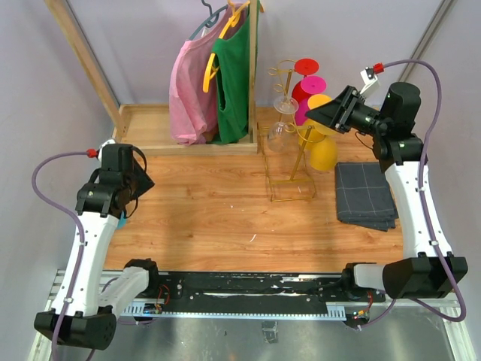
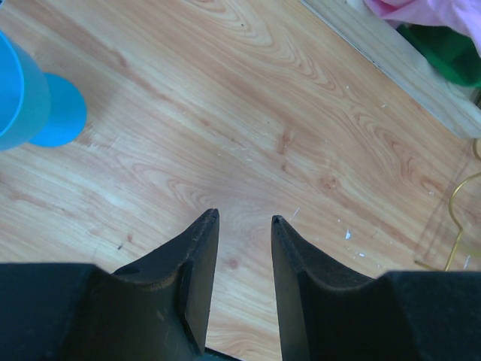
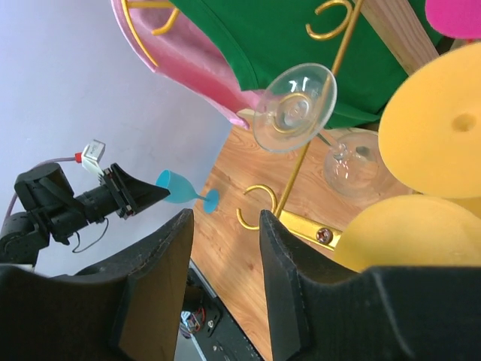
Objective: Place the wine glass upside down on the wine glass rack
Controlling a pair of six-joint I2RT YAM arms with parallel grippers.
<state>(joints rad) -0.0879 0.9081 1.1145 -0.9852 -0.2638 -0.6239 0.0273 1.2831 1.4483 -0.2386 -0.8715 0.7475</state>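
Wine glass [image 2: 34,105], blue, upright near tabletop [image 1: 210,210] left edge, close to left pincer [image 2: 244,222], spread, empty; right pincer [image 3: 225,218], likewise spread, beside wine glass rack [image 3: 297,169].

This is a robotics lab, with a test cell dressed in household props. A left arm [image 1: 89,241] and a right arm [image 1: 413,210], white with black joints, are bolted to a metal rail [image 1: 248,289] at the near edge of a wood-grain counter [image 1: 203,218]. Plain lilac walls [image 1: 128,53] close it in. The props look staged: a wooden clothes rack [image 1: 150,128] with a pink shirt [image 1: 192,90] and a green shirt [image 1: 234,83], a gold wire rack [image 1: 299,162], and a folded grey cloth [image 1: 364,195].
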